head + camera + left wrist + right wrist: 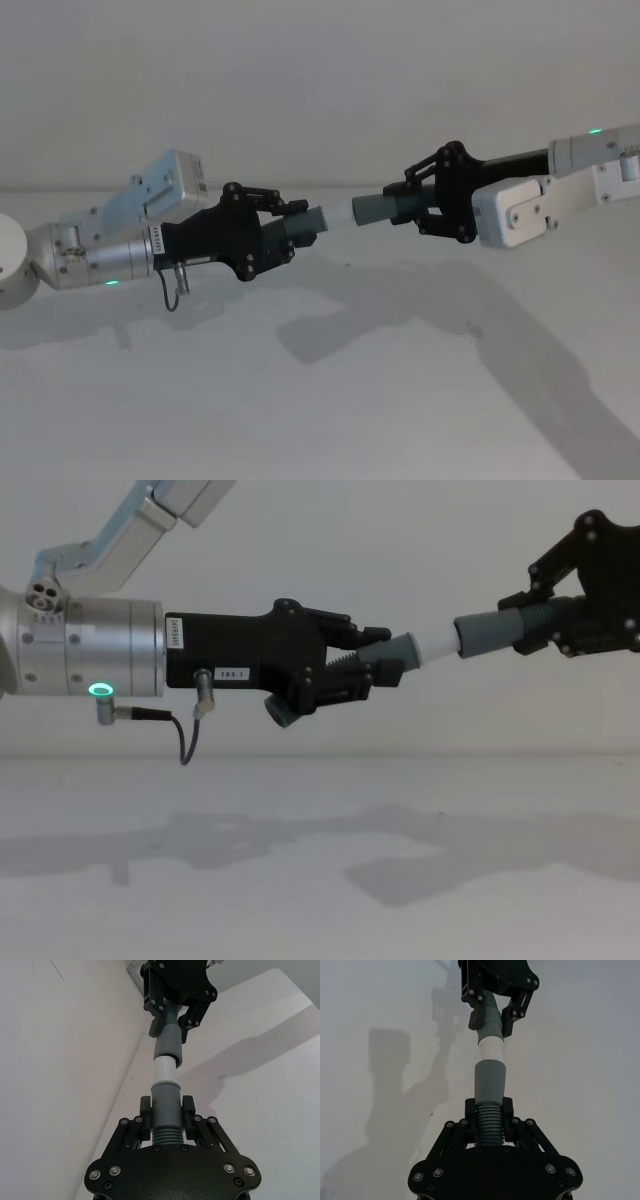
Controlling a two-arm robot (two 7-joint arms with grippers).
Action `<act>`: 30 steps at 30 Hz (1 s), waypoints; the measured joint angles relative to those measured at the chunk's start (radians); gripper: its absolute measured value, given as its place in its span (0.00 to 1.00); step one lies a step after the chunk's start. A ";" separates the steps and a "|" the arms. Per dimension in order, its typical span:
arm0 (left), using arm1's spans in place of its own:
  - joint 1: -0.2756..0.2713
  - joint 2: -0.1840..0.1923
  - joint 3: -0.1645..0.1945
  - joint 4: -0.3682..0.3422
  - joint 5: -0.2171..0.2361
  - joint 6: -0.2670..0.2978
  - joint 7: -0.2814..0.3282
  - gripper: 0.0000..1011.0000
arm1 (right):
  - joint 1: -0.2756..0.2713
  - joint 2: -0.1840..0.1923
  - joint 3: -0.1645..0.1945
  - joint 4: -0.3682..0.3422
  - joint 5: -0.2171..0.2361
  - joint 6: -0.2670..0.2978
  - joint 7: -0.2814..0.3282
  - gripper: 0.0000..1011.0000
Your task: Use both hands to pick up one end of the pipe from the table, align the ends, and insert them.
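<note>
Your two pipe halves meet in mid-air above the matte white desk (330, 400).
Left gripper (290, 222) fingers pinch the ribbed grey piece (308, 221); its smooth white tip (341, 213) enters the mouth (358, 211) of the grey piece (385, 208) that the right gripper (420, 205) fingers pinch.

Left gripper (300, 222) and right gripper (408, 205) face each other in mid-air, fingers clamped.

The matte white table (330, 400) bears only the arms' shadows.

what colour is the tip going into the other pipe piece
White tip, clearest in the left wrist view.
</note>
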 joint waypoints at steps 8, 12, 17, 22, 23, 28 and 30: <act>0.000 0.000 0.000 0.000 0.000 0.000 0.000 0.33 | 0.012 -0.007 -0.008 0.008 0.001 0.000 0.003 0.26; 0.000 0.000 0.000 0.000 0.000 0.000 0.000 0.33 | 0.018 -0.012 -0.012 0.014 0.002 0.000 0.003 0.26; 0.000 0.000 0.000 0.000 0.000 0.000 0.000 0.33 | 0.025 -0.017 -0.019 0.020 0.005 -0.001 0.006 0.26; 0.000 0.000 0.000 0.000 0.000 0.000 0.000 0.33 | 0.030 -0.020 -0.024 0.024 0.015 0.001 0.012 0.26; 0.000 0.000 0.000 0.000 0.000 0.000 0.000 0.33 | 0.031 -0.021 -0.025 0.025 0.018 0.003 0.014 0.26; 0.000 0.000 0.000 0.000 0.000 0.000 0.000 0.33 | 0.034 -0.024 -0.029 0.027 0.027 0.008 0.019 0.26; 0.000 0.000 0.000 0.000 0.000 0.000 0.000 0.33 | 0.034 -0.024 -0.029 0.027 0.028 0.008 0.019 0.26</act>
